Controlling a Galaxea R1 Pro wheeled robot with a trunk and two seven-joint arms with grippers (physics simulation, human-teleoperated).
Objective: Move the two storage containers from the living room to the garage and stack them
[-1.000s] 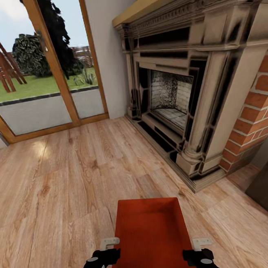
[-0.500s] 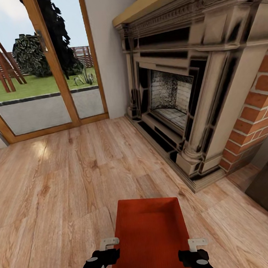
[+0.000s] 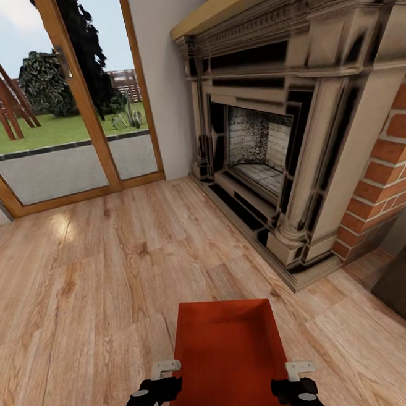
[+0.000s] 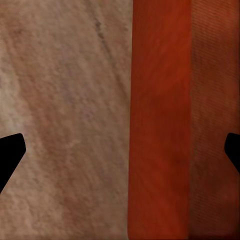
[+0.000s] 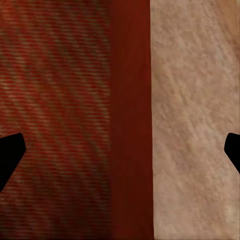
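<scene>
We log one orange-red open-top plastic bin (image 3: 230,355) on the light wood plank floor (image 3: 79,271), left gripper (image 4: 120,150) and right gripper (image 5: 120,150) spread wide astride its walls, nothing yet lifted or carried.

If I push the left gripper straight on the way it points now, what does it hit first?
Most likely the side wall of the storage container. In the left wrist view that wall runs between the open fingertips of the left gripper, so the jaws look set to straddle it, with the wood floor beyond. Depth is unclear.
</scene>
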